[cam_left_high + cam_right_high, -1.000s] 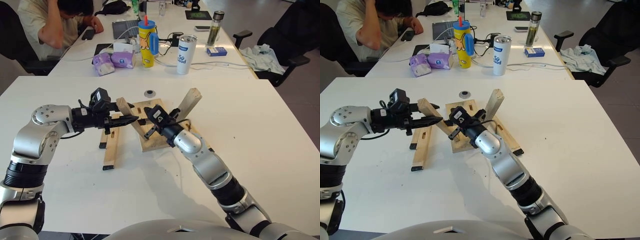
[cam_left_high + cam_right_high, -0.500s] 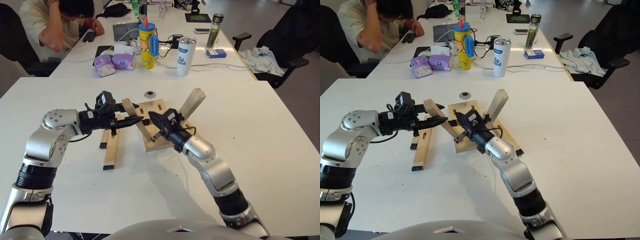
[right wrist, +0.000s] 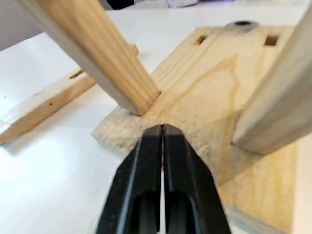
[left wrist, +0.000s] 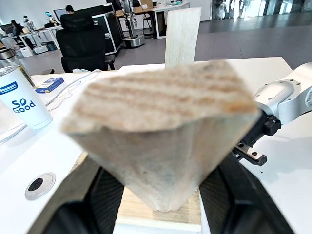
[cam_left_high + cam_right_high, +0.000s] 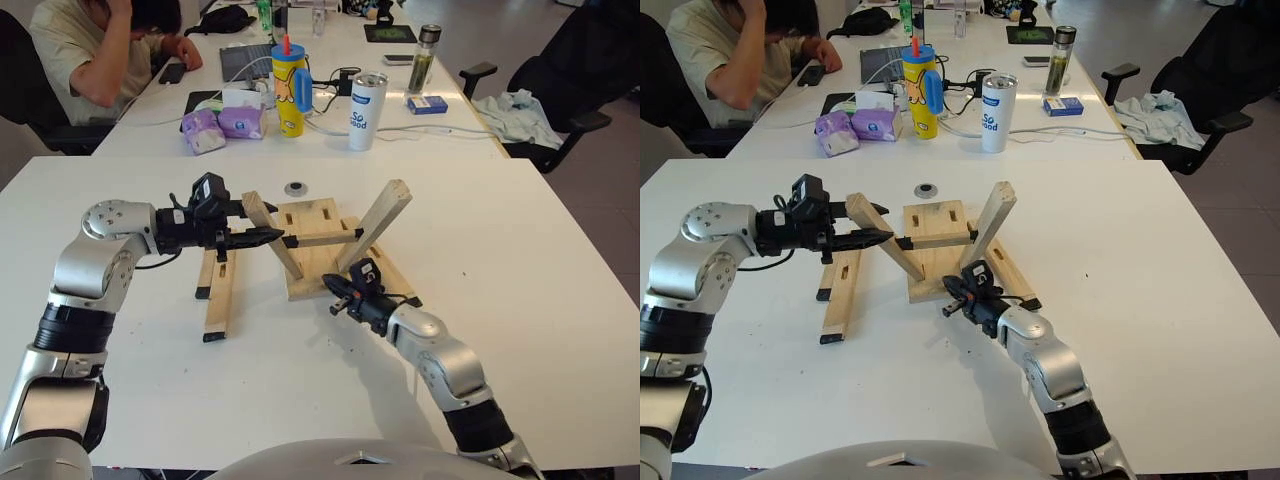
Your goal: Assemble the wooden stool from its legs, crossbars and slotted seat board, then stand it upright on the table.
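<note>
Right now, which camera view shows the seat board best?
The left eye view: the seat board shows nearly whole, slots included. The right wrist view shows most of the board; in the left wrist view a leg hides most of it.

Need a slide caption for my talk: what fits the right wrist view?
Shut right claw aimed at the slotted seat board's near edge, between two leaning legs.

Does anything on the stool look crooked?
Yes. On the seat board, the left leg leans left and the right leg leans right, making a V instead of standing straight.
</note>
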You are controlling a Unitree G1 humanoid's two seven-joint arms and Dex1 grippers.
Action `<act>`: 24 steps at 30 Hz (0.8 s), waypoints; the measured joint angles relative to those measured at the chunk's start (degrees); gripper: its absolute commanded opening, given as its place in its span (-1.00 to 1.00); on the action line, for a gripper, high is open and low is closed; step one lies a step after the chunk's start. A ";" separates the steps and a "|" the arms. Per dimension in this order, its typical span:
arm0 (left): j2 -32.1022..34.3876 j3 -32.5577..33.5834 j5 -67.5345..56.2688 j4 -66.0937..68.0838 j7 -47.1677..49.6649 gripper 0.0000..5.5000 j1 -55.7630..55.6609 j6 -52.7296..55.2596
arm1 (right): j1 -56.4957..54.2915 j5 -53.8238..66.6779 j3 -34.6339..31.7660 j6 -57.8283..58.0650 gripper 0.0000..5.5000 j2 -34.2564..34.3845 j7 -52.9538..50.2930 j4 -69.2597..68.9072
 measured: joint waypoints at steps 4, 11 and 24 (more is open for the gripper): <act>-0.72 -2.35 4.27 5.47 -1.75 0.01 -3.42 -2.07 | -3.32 -1.93 1.07 2.21 -1.00 1.12 -1.36 2.10; -0.66 3.24 2.34 2.98 -0.80 0.42 0.55 0.82 | -5.86 -3.44 2.64 4.27 -1.00 1.40 -1.81 3.69; -7.53 27.45 -32.75 -15.22 35.30 0.42 -13.94 18.59 | -6.61 -4.68 3.15 2.94 -1.00 1.37 -1.44 5.04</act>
